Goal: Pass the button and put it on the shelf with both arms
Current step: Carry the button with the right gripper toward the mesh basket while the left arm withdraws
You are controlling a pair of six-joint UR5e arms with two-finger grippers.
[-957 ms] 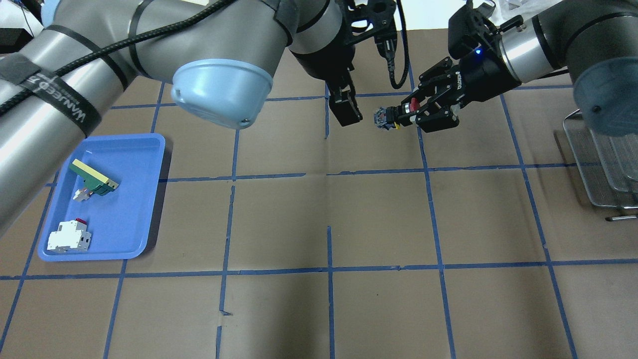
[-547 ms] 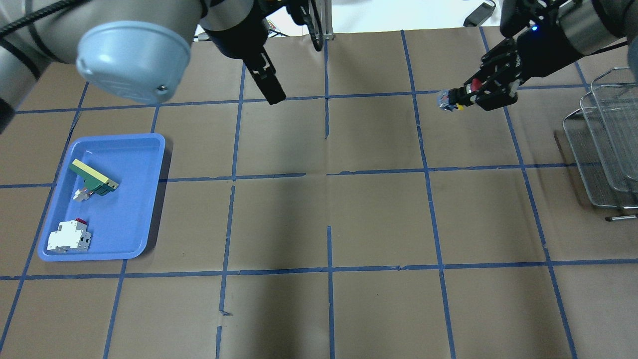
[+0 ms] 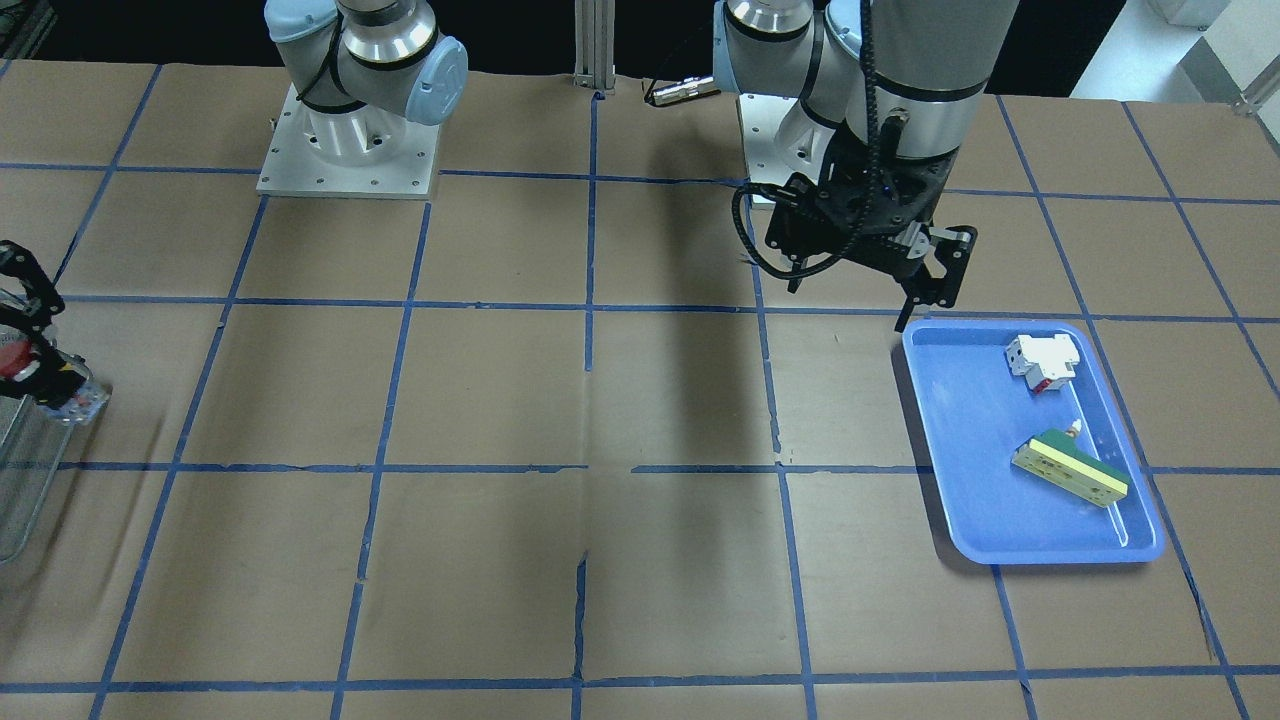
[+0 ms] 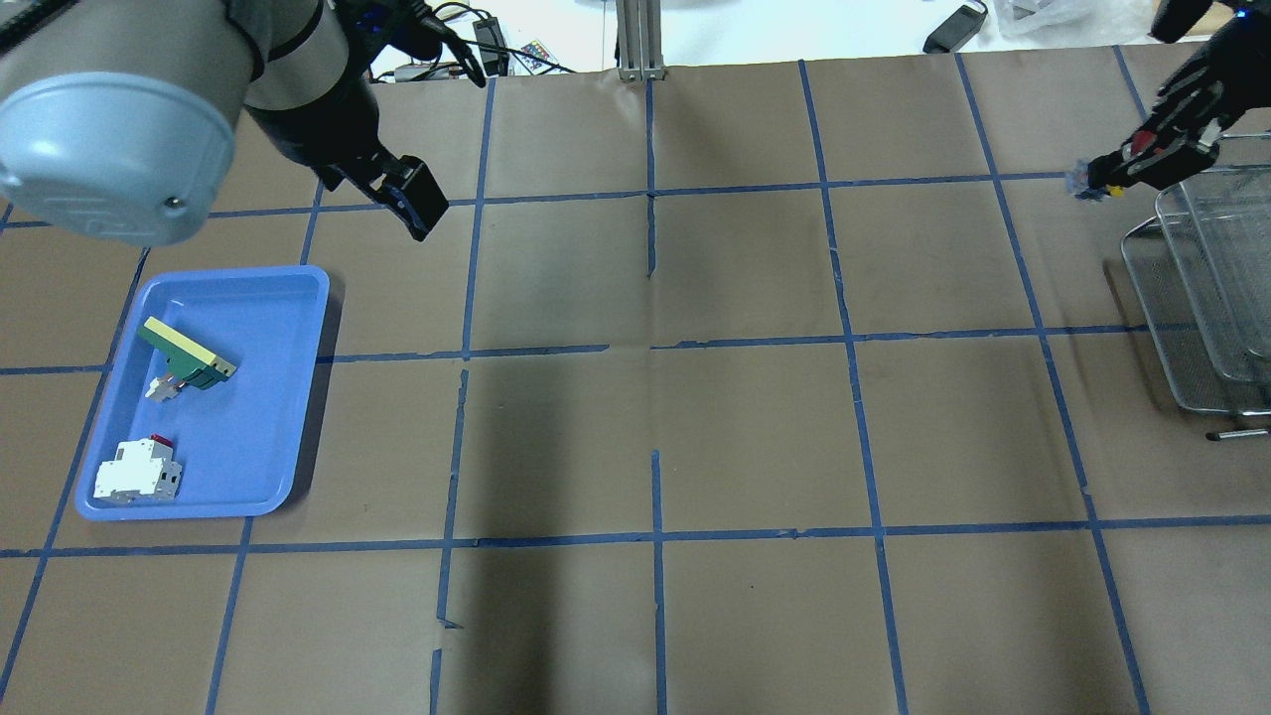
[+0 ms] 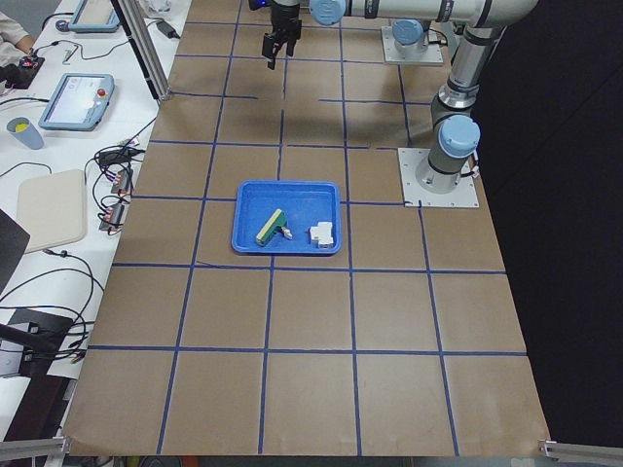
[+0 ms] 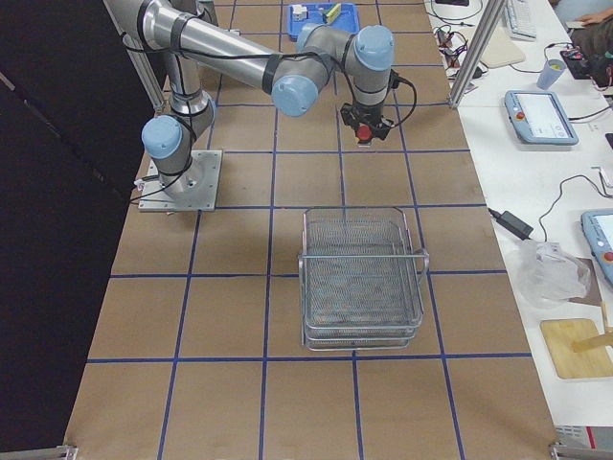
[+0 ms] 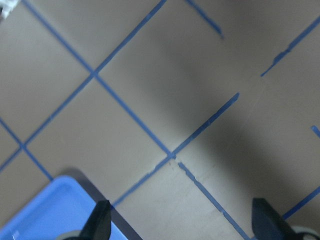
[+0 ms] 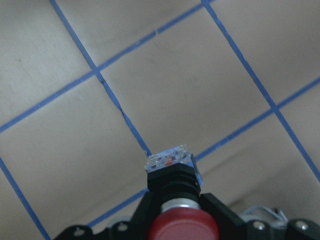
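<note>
Robotics lab, no question

It all hangs off 1 big table (image 6: 230, 316) papered in brown with a blue tape grid. The right arm (image 6: 220, 48) and left arm (image 3: 915, 60) are bolted onto it on steel plates (image 3: 348, 150), and an aluminium post (image 4: 635, 35) stands at its edge. A white bench (image 6: 522, 182) runs right alongside it, with teach pendants (image 6: 541, 117), loose cables (image 5: 112, 180) and a power brick (image 6: 508, 223) on it. A black backdrop (image 6: 57, 240) closes off the table's robot side.
</note>
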